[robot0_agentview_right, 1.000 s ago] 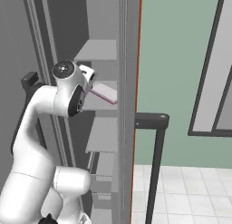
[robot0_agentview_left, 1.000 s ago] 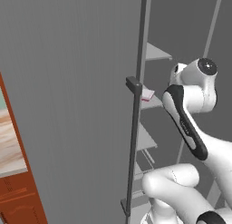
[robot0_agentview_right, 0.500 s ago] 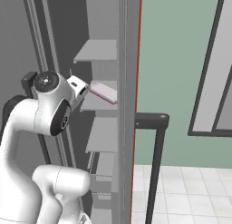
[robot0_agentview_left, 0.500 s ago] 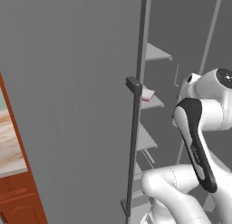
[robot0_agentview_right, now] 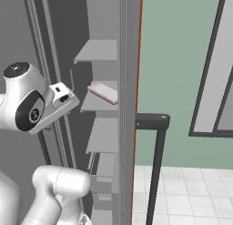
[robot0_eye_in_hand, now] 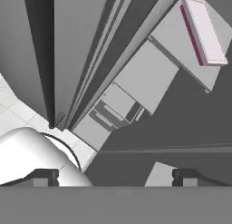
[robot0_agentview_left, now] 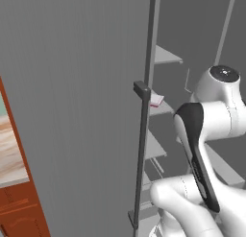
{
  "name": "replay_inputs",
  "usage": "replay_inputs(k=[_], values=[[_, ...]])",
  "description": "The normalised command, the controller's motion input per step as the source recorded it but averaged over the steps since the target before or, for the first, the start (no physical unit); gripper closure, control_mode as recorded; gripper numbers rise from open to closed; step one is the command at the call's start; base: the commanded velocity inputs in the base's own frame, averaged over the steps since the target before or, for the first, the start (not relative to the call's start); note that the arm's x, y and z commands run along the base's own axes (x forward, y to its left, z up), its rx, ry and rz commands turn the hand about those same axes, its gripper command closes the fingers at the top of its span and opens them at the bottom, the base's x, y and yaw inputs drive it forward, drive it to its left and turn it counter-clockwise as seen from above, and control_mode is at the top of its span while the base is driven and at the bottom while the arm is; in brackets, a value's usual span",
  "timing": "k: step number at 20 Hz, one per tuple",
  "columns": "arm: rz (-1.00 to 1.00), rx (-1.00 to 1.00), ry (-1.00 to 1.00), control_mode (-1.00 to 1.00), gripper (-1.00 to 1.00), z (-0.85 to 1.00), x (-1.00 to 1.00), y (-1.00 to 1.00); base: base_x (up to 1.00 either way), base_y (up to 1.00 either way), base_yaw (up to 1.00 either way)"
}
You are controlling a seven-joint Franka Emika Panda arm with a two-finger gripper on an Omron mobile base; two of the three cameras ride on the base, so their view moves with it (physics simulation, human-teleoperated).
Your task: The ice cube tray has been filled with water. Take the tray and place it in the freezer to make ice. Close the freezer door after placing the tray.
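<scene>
The ice cube tray (robot0_agentview_right: pixel 103 92), pale with a pink edge, lies flat on a middle shelf of the freezer (robot0_agentview_right: pixel 102 51). It also peeks out past the door handle (robot0_agentview_left: pixel 156 100), and sits at the upper right of the hand view (robot0_eye_in_hand: pixel 205 30). The freezer door (robot0_agentview_left: pixel 72 111), a grey panel with a dark bar handle (robot0_agentview_left: pixel 142 145), stands open. My gripper (robot0_eye_in_hand: pixel 115 177) is open, with nothing between its fingertips (robot0_eye_in_hand: pixel 185 175). My hand (robot0_agentview_right: pixel 61 97) hangs left of the tray and slightly lower, clear of it.
Grey shelves (robot0_agentview_left: pixel 166 55) stack above and below the tray's shelf. A dark bar handle on a bracket (robot0_agentview_right: pixel 156 165) juts out right of the grey panel edge (robot0_agentview_right: pixel 129 105). Red-brown wooden cabinets (robot0_agentview_left: pixel 21 207) stand at the left. There is white tiled floor (robot0_agentview_right: pixel 191 192) at the right.
My hand has drawn back from the tray, out of the freezer and a little lower, while the tray stays on its shelf. The gripper has stayed open.
</scene>
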Motion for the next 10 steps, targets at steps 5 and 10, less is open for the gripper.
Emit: replay_inputs(k=[5,10], values=[[-0.31,0.05,0.3,-1.0,-1.0,0.08,-0.55,0.16,0.0,0.0,0.0],[-0.3,0.02,0.07,-1.0,-1.0,0.0,-0.56,0.2,0.0,0.0,0.0]])
